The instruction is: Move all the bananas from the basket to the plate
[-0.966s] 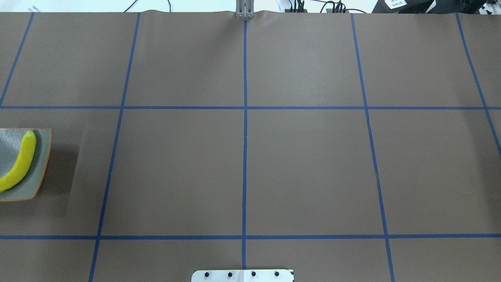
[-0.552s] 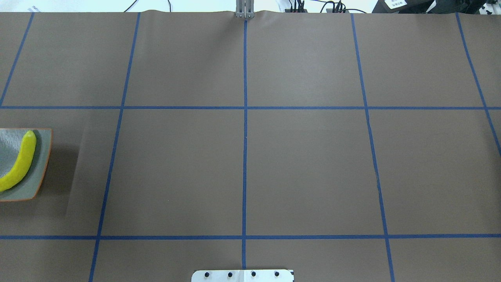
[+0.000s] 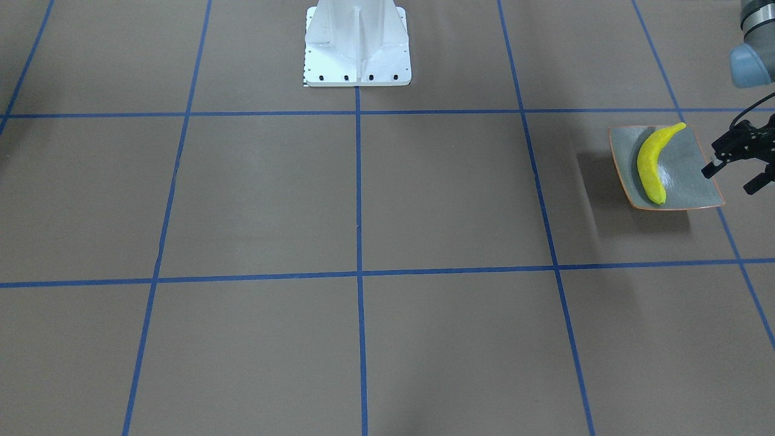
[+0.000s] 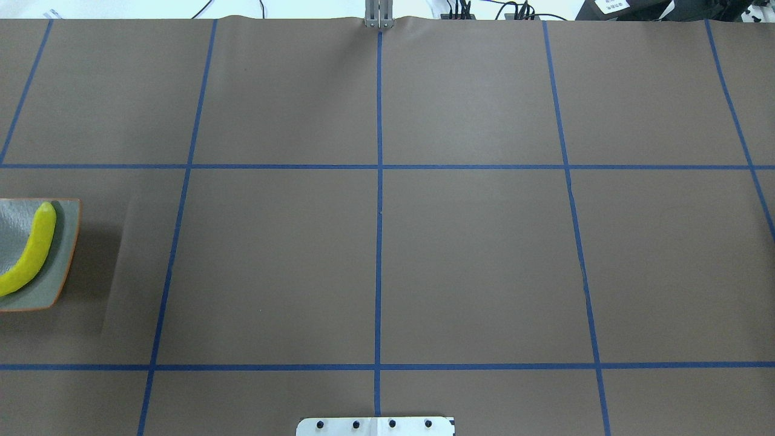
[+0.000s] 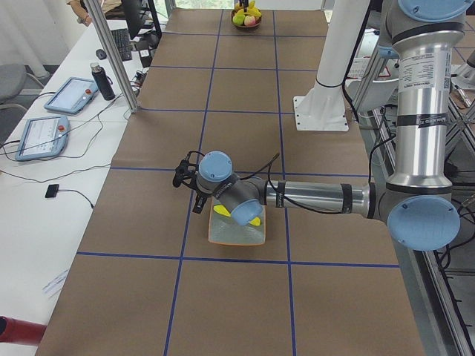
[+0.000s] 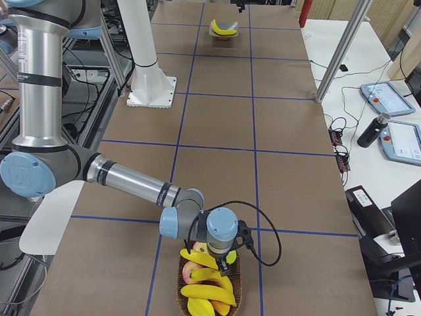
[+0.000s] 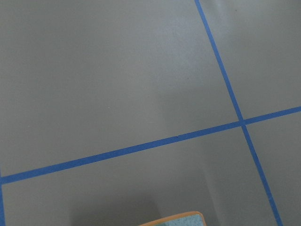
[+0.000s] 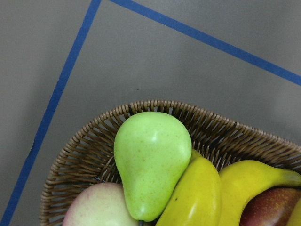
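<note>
Left tool (image 3: 731, 180) hangs empty, fingers apart, just beside the plate (image 3: 687, 175), where one banana (image 3: 652, 163) lies. Right tool (image 6: 222, 258) hovers over the basket (image 8: 155, 104), its fingers wide apart. Several bananas (image 6: 207, 293) lie in the basket, so most of the work is left.

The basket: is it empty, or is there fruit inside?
Not empty: the basket holds bananas, a green pear and a pinkish fruit. One banana lies on the plate.

nothing has visibly moved overhead: the banana (image 4: 31, 253) lies on the plate (image 4: 62, 266) as before.
</note>
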Robot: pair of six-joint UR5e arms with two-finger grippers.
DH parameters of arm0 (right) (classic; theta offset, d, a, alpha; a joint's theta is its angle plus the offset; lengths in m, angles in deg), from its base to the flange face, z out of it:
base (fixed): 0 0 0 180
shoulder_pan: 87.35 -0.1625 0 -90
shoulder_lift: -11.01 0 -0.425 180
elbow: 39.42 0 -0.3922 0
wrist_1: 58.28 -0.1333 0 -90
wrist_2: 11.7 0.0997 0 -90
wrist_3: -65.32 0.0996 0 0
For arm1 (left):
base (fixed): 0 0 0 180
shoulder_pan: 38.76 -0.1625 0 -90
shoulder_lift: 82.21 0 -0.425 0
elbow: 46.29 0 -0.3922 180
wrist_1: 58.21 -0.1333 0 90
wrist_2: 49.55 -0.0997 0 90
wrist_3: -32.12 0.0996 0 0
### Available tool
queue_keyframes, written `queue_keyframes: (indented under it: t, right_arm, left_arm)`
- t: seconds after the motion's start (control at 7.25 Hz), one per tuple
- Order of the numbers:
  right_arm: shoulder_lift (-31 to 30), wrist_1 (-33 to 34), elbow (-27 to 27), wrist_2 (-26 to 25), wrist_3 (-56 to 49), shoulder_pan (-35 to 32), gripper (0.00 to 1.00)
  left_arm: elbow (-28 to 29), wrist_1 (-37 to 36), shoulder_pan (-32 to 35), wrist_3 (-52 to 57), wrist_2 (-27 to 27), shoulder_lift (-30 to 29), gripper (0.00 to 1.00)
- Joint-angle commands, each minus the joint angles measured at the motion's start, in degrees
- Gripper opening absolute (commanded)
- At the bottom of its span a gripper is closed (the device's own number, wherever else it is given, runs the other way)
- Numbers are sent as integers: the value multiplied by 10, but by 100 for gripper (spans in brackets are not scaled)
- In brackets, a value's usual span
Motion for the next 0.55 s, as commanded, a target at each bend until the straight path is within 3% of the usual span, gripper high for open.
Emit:
queue_keyframes:
  t: [0.0,0.41]
  right_arm:
    - [-2,-1,2,-10,1,6,90]
    - [-5,-1,2,-41,1,9,84]
  left_arm:
    - [-1,0,0,0,-1,-1,100]
    - [-2,-1,0,0,-2,-1,100]
